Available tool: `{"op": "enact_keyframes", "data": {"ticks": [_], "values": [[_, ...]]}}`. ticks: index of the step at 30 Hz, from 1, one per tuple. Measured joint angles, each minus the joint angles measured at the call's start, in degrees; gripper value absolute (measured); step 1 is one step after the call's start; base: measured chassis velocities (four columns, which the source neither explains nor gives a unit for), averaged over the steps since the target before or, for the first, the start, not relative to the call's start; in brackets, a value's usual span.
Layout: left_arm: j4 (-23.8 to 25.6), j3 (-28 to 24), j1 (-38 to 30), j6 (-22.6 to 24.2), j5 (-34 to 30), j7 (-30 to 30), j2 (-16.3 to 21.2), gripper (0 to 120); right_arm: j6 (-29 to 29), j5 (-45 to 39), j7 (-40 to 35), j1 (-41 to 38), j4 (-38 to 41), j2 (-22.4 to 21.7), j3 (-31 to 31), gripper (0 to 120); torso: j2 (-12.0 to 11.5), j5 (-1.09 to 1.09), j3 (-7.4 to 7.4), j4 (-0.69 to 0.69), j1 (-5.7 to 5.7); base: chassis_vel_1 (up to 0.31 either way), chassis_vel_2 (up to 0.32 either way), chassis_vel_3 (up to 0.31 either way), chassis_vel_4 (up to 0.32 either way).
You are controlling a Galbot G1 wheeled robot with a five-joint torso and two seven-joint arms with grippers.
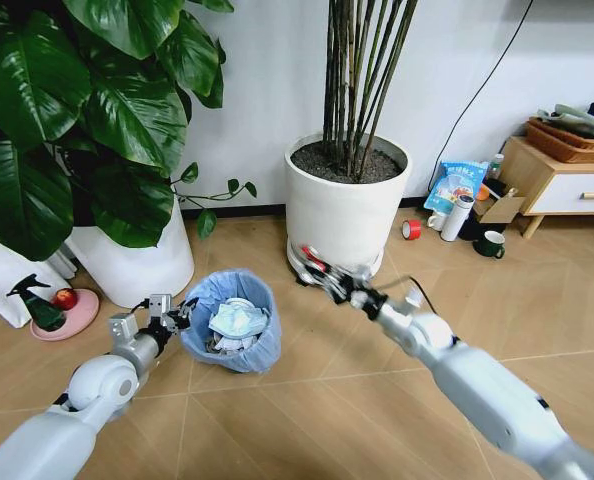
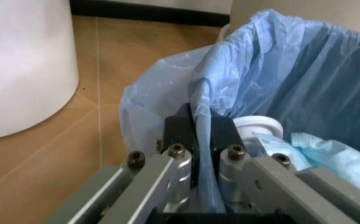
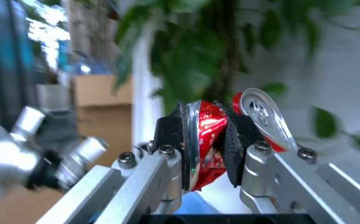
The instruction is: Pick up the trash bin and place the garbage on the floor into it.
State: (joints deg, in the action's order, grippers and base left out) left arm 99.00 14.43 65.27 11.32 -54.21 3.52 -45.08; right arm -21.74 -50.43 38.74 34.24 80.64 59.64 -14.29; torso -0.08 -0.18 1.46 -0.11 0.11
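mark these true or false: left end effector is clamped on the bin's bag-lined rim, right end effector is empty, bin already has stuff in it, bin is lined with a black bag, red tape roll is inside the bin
1. The left end effector is clamped on the rim of the trash bin. True.
2. The right end effector is empty. False: it is shut on a crushed red-silver can.
3. The trash bin already holds litter. True: crumpled white tissues and a white round lid lie inside.
4. The bin is lined with a black bag. False: the bag is light blue.
5. The red tape roll is inside the bin. False: it lies on the floor near the white plant pot.
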Motion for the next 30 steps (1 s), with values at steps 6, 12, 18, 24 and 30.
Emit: {"op": "enact_keyframes", "data": {"ticks": [6,12,18,24,30], "values": [[0.02,0.04,-0.01,0.01,0.00,-0.04,-0.05,0,-0.03,-2.11,2.19,-3.69,-1.64,3.20,-6.38,12,0.00,-0.01,0.00,-0.01,0.00,0.000,0.000,0.000,0.000],[-0.21,0.02,-0.36,0.06,-0.16,-0.14,-0.05,0,0.10,-2.13,3.29,-5.08,-4.51,5.16,-11.80,12,0.00,0.00,0.00,-0.02,0.00,0.000,0.000,0.000,0.000],[-0.25,-0.26,-0.73,0.16,-0.44,-0.16,-0.16,0,-0.11,-0.38,3.22,-5.81,-8.51,7.26,-14.19,21,-0.01,0.00,0.00,-0.03,0.00,0.000,0.000,0.000,0.000],[-0.18,-0.15,-0.72,0.19,-0.64,-0.18,0.12,0,-0.06,0.19,3.06,-6.49,-10.33,8.14,-14.99,41,-0.01,0.00,0.00,-0.02,0.00,0.000,0.000,0.000,0.000],[-0.16,0.11,-0.64,0.19,-0.76,-0.22,0.43,0,-0.04,0.36,2.87,-6.71,-10.87,8.15,-15.01,63,-0.01,0.00,0.00,-0.02,0.00,0.000,0.000,0.000,0.000]]}}
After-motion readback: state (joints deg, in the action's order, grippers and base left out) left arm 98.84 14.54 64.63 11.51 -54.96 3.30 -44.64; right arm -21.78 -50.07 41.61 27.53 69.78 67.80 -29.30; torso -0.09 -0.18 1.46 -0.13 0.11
